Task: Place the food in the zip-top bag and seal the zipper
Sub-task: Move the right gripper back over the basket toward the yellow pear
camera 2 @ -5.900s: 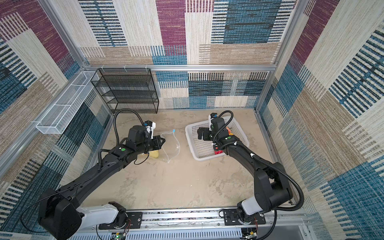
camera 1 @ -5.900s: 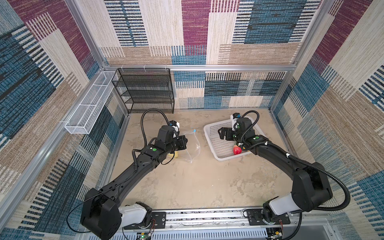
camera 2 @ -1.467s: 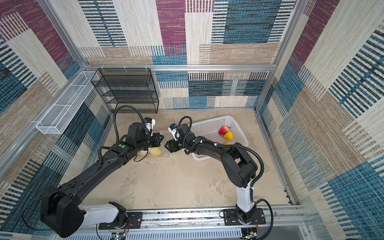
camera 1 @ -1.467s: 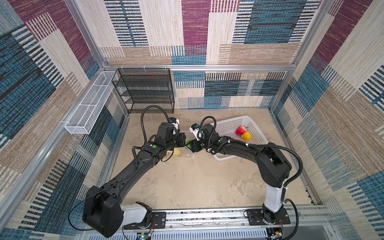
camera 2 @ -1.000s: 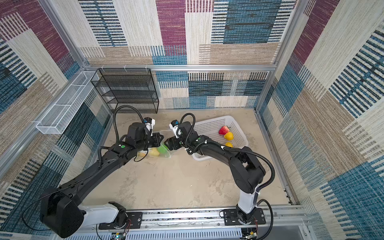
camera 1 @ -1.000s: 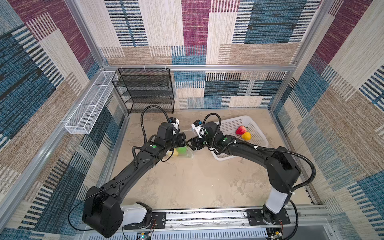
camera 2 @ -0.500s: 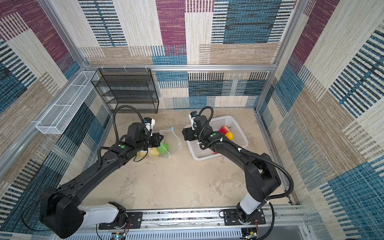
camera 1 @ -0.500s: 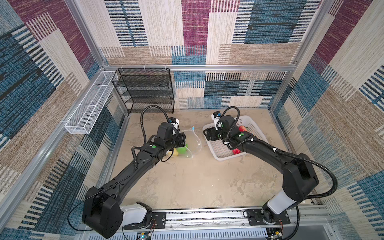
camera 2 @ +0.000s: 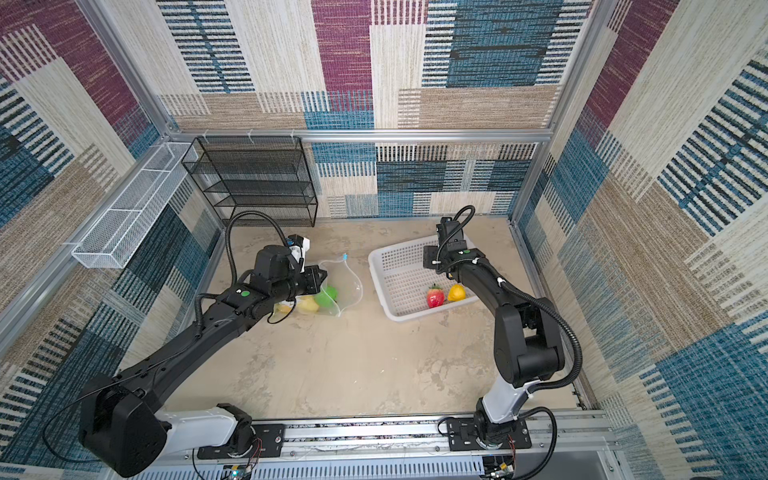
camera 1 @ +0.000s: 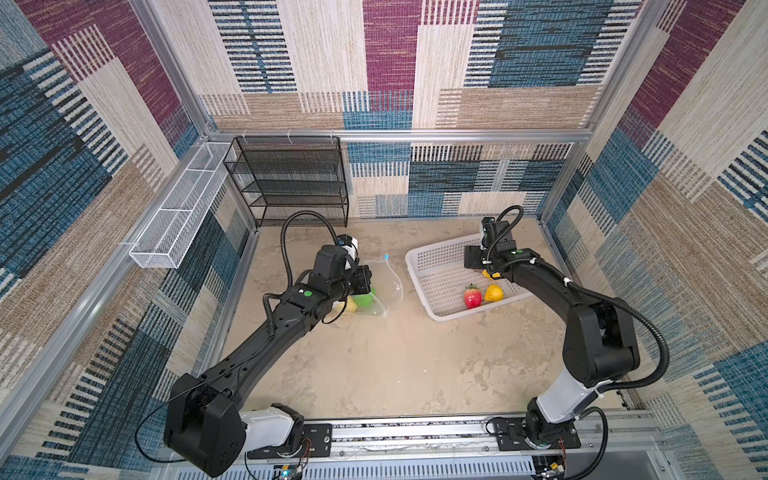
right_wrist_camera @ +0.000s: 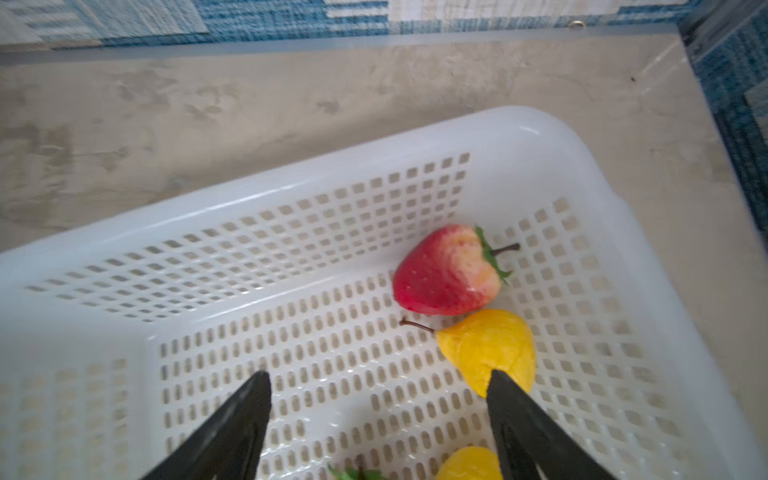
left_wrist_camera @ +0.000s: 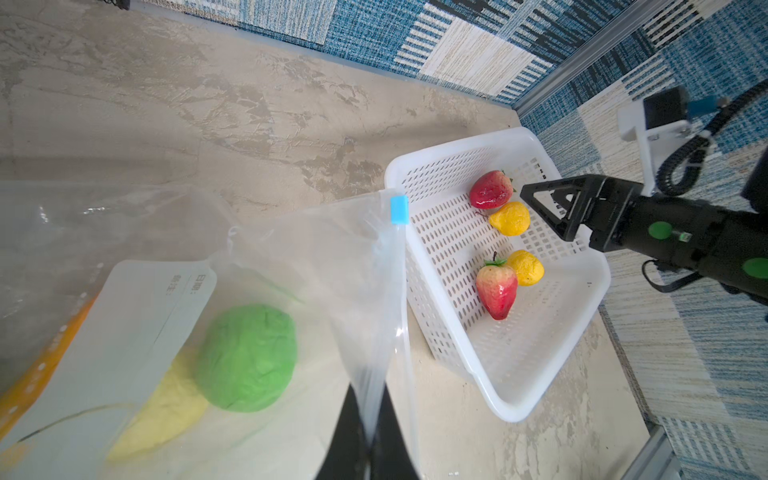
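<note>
Basket (left_wrist_camera: 536, 374): white, perforated, standing on bench (camera 1: 395, 353); every place below is given from it.
Zip-top bag (left_wrist_camera: 316, 257): clear and crinkled, held up by the left hand just beside the basket. A strip of bare bench shows between the two in both top views.
Zipper (left_wrist_camera: 402, 299): runs along the bag edge nearest the basket, with the blue slider tab (left_wrist_camera: 399, 210) at one end. The mouth looks open toward the basket.
Left hand (left_wrist_camera: 368, 415): at the bag's mouth, on the basket side. Fingers are pressed together on the bag's film beside the zipper.
Food in bag: green fruit (left_wrist_camera: 247, 357) and bagged yellow fruit (left_wrist_camera: 166, 407), partly behind the white label (left_wrist_camera: 124, 332), farther from the basket than the zipper.
Food in basket: two strawberries (left_wrist_camera: 497, 286) and two yellow fruits (left_wrist_camera: 526, 267), each strawberry touching a yellow one.
Right hand (right_wrist_camera: 378, 376): over the basket's inside, fingers spread wide with nothing between them. One fingertip overlaps a yellow fruit in the wrist view; contact unclear.
</note>
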